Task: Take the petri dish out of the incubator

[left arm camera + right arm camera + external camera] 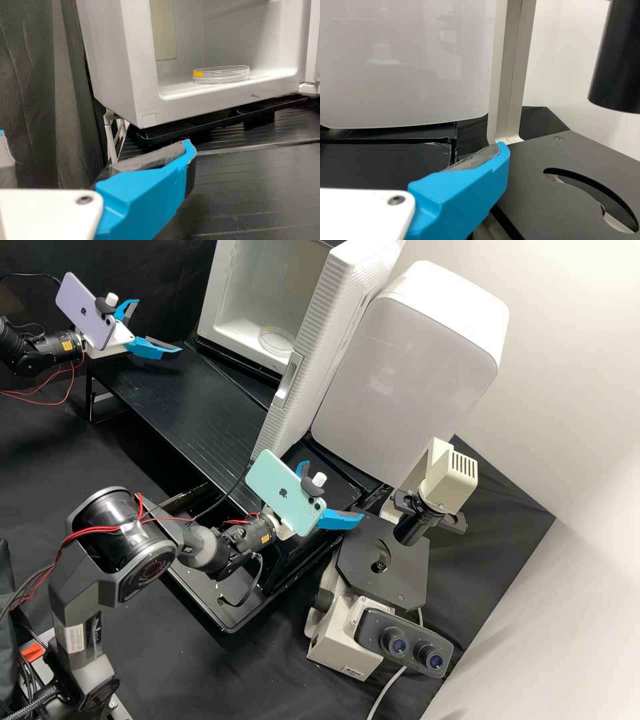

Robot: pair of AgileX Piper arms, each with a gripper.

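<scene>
Since the left gripper [159,325] hangs with its blue fingers [150,187] spread wide and nothing between them, the whole grasp lies ahead, and most of the risk with it. It sits above the bench [200,407], outside the incubator [220,293] and well apart from the dish [221,74]. The dish lies flat on the white chamber floor behind the raised front lip, with a yellow mark on its rim.

The dish is shallow, clear and probably lidded. As I judge it, fingers that close too high may lift only the lid. Fingers that come in too low may strike the lip and jolt the incubator, or push the dish toward the back wall. A tilted carry could let the lid slide off.

The opening is framed by the side wall nearest the gripper and, on the far side, by the open door [313,340]. A wide gripper entering at a slant could clip that wall.

The right gripper [335,488], likewise spread wide and empty, hovers near the door's lower edge, just beside the stage of the microscope [347,633]. A careless swing of that arm may nudge the door toward the left arm once it is inside. It could also bump the black lens tube [620,55] above the stage.
</scene>
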